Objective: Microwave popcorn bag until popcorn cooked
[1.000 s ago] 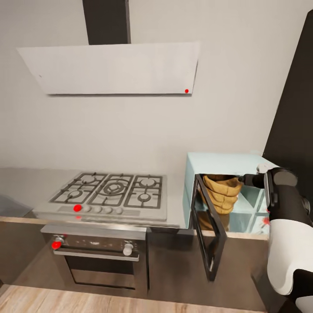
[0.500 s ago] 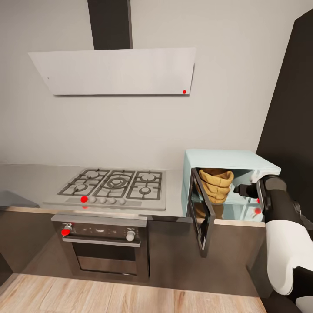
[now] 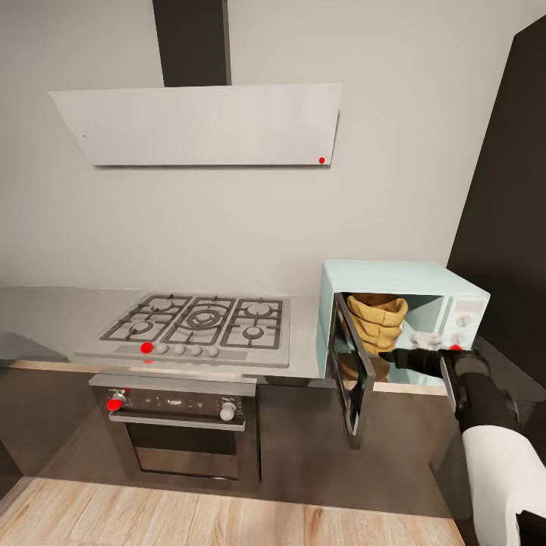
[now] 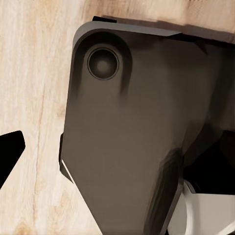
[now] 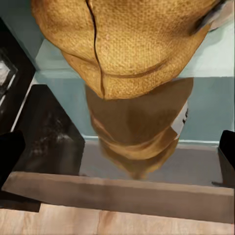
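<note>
The mint-blue microwave (image 3: pixel 394 277) stands on the steel countertop (image 3: pixel 45 311) with its dark glass door (image 3: pixel 350 371) swung open. The tan popcorn bag (image 3: pixel 377 322) sits upright inside the cavity. My right gripper (image 3: pixel 396 356) hovers just outside the opening, below and in front of the bag, clear of it. In the right wrist view the bag (image 5: pixel 127 44) fills the cavity and mirrors in the glossy floor; the right gripper (image 5: pixel 117 154) is open, its black fingertips (image 5: pixel 10 149) wide apart and holding nothing. One dark left fingertip (image 4: pixel 10 152) shows over wood floor.
A gas hob (image 3: pixel 197 326) lies left of the microwave, with a black oven (image 3: pixel 178 432) beneath and a white slanted hood (image 3: pixel 205 121) above. A tall dark cabinet (image 3: pixel 508 189) closes the right side. The open door juts out over the cabinet front.
The camera first pulled back. My right gripper has let go of the bag, drawn back out of the microwave cavity and dropped lower; the bag stays inside.
</note>
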